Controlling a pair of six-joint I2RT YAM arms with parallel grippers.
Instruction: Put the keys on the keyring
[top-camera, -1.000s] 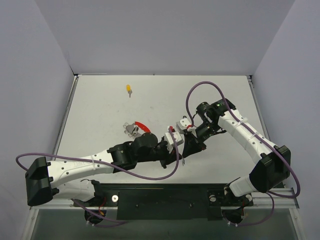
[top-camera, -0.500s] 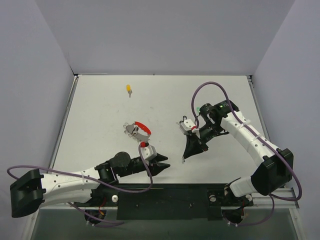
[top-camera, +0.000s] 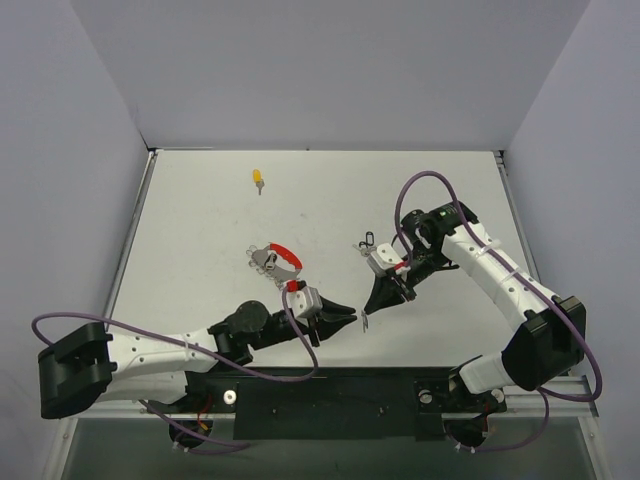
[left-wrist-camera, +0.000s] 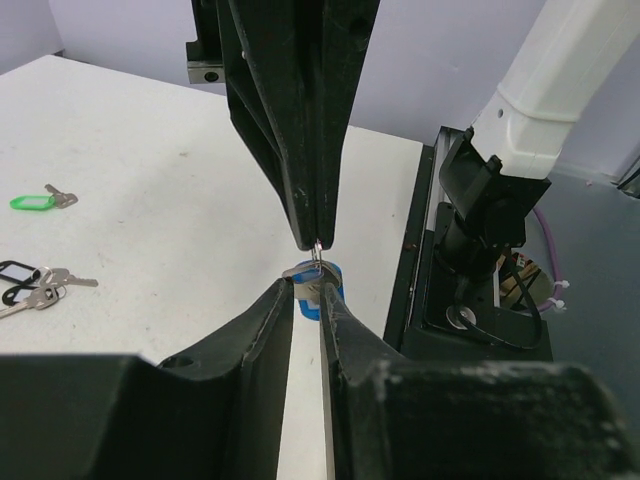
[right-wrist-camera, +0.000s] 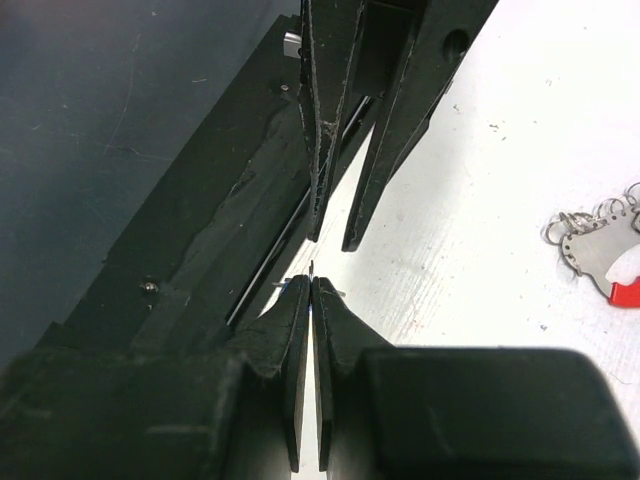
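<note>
My right gripper (top-camera: 369, 307) points left near the table's front edge and is shut on the small ring of the blue key (left-wrist-camera: 334, 283), which hangs just below its tips. In the right wrist view (right-wrist-camera: 311, 281) only a thin metal sliver shows above the closed fingers. My left gripper (top-camera: 349, 318) is well above the table, pointing right, its jaws a narrow gap apart with the tips (left-wrist-camera: 306, 291) on either side of the blue key. The keyring (top-camera: 275, 258), silver with a red arc, lies on the table to the left; it also shows in the right wrist view (right-wrist-camera: 592, 250).
A yellow key (top-camera: 258, 178) lies at the far left-centre. A green key (left-wrist-camera: 30, 202) and a black key (left-wrist-camera: 18, 271) with silver blades lie on the table beyond the grippers. The black front rail (top-camera: 330, 390) runs just below both grippers.
The left arm pulled back from the right gripper, its jaws wide open half a second ago, then came right again to the hanging key with jaws narrowed. The right gripper shifted slightly.
</note>
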